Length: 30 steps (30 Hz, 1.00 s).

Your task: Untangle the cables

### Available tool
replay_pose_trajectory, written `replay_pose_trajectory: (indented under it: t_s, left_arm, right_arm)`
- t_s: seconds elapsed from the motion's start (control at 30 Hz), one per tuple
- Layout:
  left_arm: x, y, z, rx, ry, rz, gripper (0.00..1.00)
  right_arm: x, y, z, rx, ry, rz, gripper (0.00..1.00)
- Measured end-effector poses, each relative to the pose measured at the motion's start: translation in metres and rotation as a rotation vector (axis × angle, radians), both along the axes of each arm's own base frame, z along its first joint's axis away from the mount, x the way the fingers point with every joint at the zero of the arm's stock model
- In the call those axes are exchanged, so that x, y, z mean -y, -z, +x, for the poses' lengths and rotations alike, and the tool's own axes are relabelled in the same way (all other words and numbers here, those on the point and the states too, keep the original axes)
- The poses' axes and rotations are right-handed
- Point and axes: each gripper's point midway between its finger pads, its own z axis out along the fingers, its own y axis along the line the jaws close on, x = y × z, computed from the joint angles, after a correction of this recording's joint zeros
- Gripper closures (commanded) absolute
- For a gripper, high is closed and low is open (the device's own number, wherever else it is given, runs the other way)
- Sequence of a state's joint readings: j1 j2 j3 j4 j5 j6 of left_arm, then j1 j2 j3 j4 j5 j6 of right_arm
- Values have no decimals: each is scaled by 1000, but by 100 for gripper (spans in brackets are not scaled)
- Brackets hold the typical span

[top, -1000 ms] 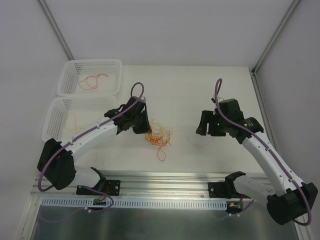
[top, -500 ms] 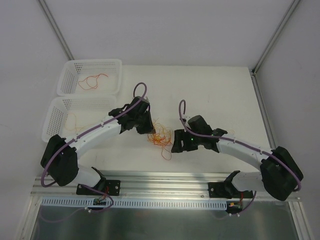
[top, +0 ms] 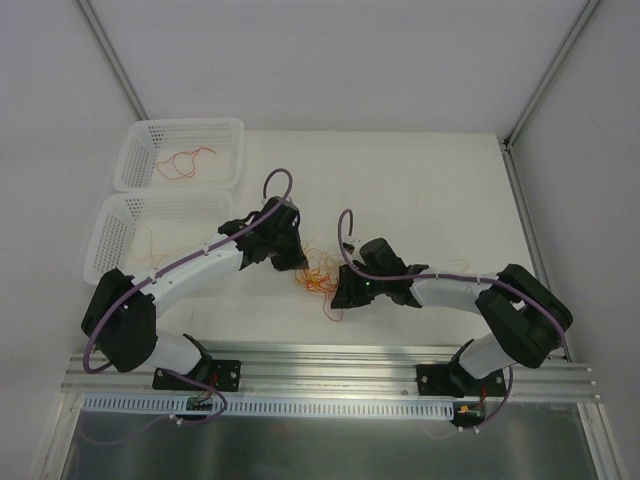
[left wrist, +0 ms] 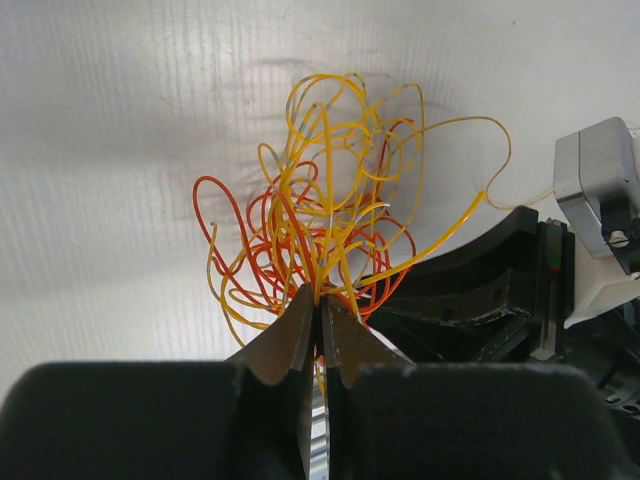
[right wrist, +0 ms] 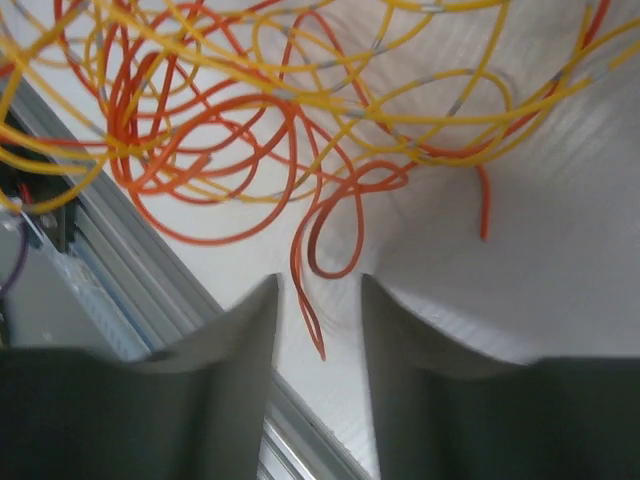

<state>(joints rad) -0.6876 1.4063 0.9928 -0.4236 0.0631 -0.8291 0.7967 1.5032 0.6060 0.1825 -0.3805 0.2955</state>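
Left gripper (left wrist: 320,305): fingers pinched together on yellow strands of the tangle (left wrist: 325,215).
Right gripper (right wrist: 318,290): fingers apart, orange loop end between them, unclamped.
Tangle: middle of the table (top: 420,190), between the grippers.
Room: bare table upper right; baskets (top: 232,160) upper left; rail (top: 330,357) along bottom.
Hidden: top view hides both fingertips; right wrist view blurred.
Texture: thin glossy looped wires, yellow and orange; ribbed white table.

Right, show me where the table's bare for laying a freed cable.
Widest bare patch: the far half of the table, from the far basket across to the right edge. A narrow strip lies between the left arm and the near rail. Crowded: the middle, where the left gripper and right gripper flank the tangle.
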Motion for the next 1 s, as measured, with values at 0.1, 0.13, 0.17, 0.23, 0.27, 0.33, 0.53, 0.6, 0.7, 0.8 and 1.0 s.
replay_pose_trajectory:
  t_s: [0.1,0.13,0.17,0.23,0.27,0.33,0.53,0.6,0.7,0.8,1.0]
  left_arm:
    - [-5,3,4,14,-18,22,100]
    - [-8,4,6,18,-26,29,100]
    - [-11,5,8,19,-36,35,100]
    - [-21,9,15,19,-68,46,100]
    - [-28,11,19,17,-91,52,100]
    - [-44,16,28,13,-139,70,100]
    - [-76,43,44,-33,-209,133,100]
    - [-80,53,43,-57,-209,152,100]
    - [-81,65,40,-84,-204,170,100]
    - [-82,75,39,-102,-200,183,100]
    - [-89,87,31,-131,-205,204,100]
  right_arm:
    - [2,-1,-1,12,-10,-6,99]
    - [4,-3,-2,15,-13,-13,99]
    - [8,-7,-3,26,-15,-22,100]
    - [16,-20,-5,65,-28,-37,99]
    - [22,-29,-5,94,-34,-46,99]
    - [32,-53,-5,155,-41,-48,99]
    - [89,-165,22,403,71,-28,99]
    - [115,-209,29,487,135,-38,99]
    - [150,-275,30,625,224,-55,99]
    - [172,-325,18,731,273,-64,99]
    - [213,-397,-2,909,410,-104,99]
